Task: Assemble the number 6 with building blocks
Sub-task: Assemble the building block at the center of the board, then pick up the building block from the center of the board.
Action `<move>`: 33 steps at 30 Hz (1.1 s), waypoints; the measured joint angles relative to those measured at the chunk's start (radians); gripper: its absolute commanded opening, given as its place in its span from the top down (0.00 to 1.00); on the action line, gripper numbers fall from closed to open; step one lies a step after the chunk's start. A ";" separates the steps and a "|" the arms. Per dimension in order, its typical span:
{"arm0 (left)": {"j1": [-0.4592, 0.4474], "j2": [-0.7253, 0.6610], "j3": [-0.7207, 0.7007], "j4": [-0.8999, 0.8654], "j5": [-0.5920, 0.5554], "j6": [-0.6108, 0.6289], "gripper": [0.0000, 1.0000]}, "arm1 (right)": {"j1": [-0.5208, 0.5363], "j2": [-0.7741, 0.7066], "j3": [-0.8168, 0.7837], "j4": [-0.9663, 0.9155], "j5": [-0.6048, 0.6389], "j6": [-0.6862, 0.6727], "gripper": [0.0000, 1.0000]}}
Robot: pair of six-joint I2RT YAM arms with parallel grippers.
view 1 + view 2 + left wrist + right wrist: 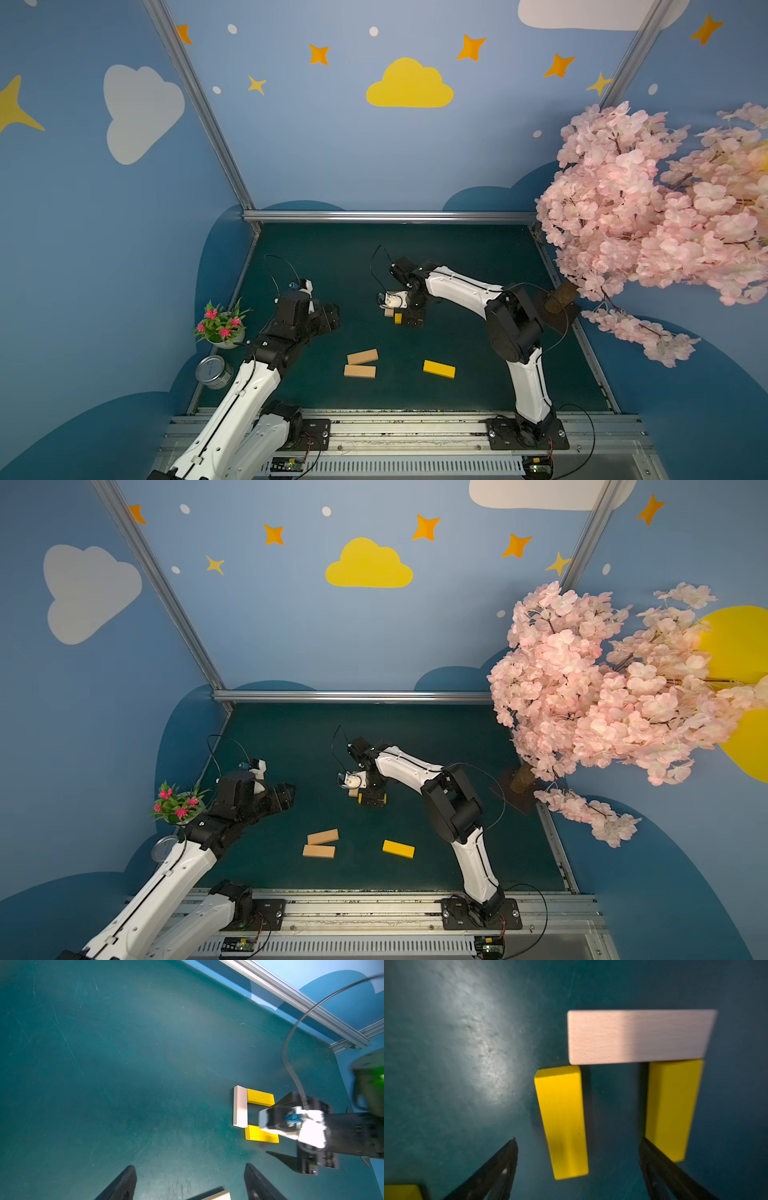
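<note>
The number 6 stands as a U of three building blocks: a tan bar (641, 1036) with two yellow bars (562, 1122) (672, 1107) at its ends, also in the left wrist view (240, 1106). My right gripper (577, 1142) hangs open just above it (409, 320), with one yellow bar lying free between its fingers. Two loose tan blocks (362, 356) (360, 371) and a loose yellow block (439, 369) lie nearer the front. My left gripper (189, 1169) is open and empty at the mat's left (332, 316).
A potted plant (222, 326) and a tin can (214, 371) sit at the mat's left edge. A pink blossom tree (648, 208) overhangs the right side, its trunk base (559, 299) at the mat's edge. Aluminium rails (395, 428) border the front.
</note>
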 measured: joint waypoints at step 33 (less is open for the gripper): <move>0.003 0.047 0.007 -0.007 0.064 0.053 0.17 | 0.186 -0.309 -0.533 -0.124 0.026 0.231 0.30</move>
